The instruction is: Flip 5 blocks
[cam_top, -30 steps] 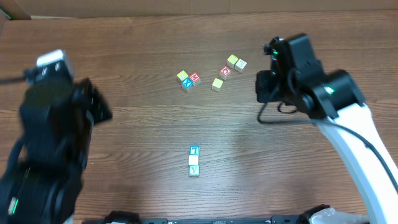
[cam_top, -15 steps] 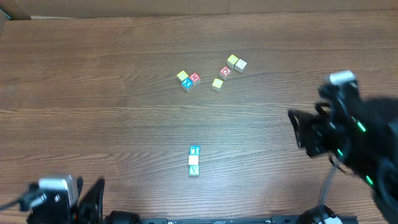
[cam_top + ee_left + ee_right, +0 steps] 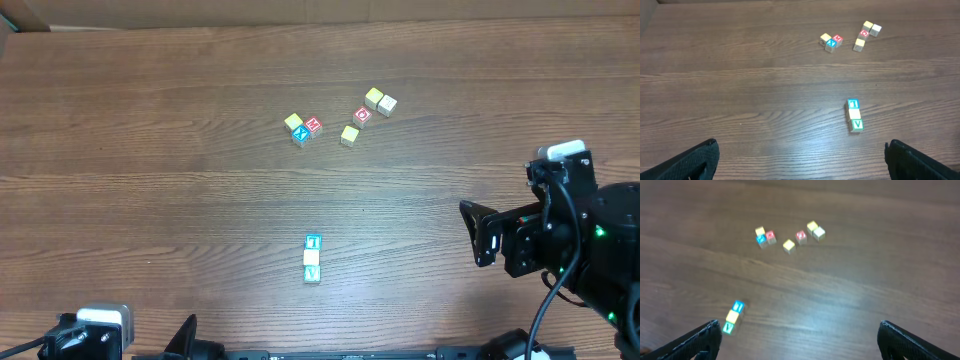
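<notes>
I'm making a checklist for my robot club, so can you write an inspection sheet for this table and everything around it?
Surface: brown wooden table.
Job's things: ten in all. A touching row of three in teal, cream and green; seven scattered blocks farther back, in yellow, red, blue and cream.
Clutter: nothing seen.
Grippers: left gripper and right gripper are both open, fingers wide apart, holding nothing, away from the blocks.
Cables: black cable looping by the right arm.
Surroundings: tan strip beyond the table's far edge; cannot tell what it is.
</notes>
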Robot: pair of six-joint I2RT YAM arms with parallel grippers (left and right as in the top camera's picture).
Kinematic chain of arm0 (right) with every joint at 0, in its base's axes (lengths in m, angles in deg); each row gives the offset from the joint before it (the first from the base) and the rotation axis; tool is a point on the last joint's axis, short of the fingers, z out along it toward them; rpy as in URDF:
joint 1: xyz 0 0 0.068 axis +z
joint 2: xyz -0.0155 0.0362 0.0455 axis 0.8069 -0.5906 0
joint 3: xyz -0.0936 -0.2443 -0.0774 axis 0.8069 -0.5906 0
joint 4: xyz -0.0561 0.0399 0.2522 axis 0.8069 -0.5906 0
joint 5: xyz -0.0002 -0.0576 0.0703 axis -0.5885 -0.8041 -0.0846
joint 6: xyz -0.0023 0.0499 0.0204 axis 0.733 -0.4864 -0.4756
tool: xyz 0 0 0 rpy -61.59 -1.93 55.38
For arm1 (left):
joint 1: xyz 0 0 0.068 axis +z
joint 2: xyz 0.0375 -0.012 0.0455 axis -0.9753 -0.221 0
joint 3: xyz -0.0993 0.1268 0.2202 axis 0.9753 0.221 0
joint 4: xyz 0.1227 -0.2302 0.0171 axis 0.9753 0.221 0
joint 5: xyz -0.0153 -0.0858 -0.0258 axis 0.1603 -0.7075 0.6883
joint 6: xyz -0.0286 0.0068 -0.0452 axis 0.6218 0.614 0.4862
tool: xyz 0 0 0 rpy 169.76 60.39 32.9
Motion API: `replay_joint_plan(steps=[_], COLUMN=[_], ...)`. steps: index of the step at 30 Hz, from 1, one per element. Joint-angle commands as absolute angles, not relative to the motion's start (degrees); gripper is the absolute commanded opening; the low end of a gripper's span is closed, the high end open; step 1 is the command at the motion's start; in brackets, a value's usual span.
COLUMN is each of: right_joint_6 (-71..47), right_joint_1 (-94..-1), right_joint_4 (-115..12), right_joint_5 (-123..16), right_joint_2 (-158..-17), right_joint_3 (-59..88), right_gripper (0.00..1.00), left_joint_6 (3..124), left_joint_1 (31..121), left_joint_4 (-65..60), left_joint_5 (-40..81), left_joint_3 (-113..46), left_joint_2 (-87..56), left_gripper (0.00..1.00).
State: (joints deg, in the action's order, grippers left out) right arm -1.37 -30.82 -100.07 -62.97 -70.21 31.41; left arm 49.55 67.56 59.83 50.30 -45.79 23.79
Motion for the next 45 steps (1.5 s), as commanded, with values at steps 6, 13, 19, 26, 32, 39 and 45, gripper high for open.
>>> replay_joint_plan(steps=[6,13,19,26,32,39,45], right_joint_6=[-1.32,-1.32,-1.32,-1.32,-1.32,-1.08,-1.1], right_joint_1=[-30.62,-30.62,-30.62,-30.62,-30.62,-30.73,-30.73], right_joint_4=[-102.62,-102.62,-102.62,-102.62,-102.62,-98.91,-77.47], right_joint_5=[-62.73,-62.73,-62.73,-62.73,-62.73,-63.6,-62.62], right_joint_2=[-69.99,-69.99,-69.99,-69.99,-69.99,-68.0,-56.53], right_joint_3=[32.09,32.09,32.09,32.09,32.09,31.17,17.14], right_gripper=[1.0,1.0,1.0,1.0,1.0,1.0,1.0], left_joint_6=[48.68,48.68,48.68,48.68,48.68,48.68,48.68], left_joint_1=[67.34,67.34,67.34,67.34,67.34,67.34,67.34], left_joint_4=[59.67,59.67,59.67,59.67,59.7,59.67,59.67], left_joint_5=[51.26,51.26,51.24,51.26,51.26,51.26,51.26], left_joint_3=[-46.01,-46.01,-46.01,-46.01,-46.01,-46.01,-46.01], left_joint_2=[24.33,24.33,24.33,24.33,24.33,24.33,24.33], left_gripper=[1.0,1.0,1.0,1.0,1.0,1.0,1.0])
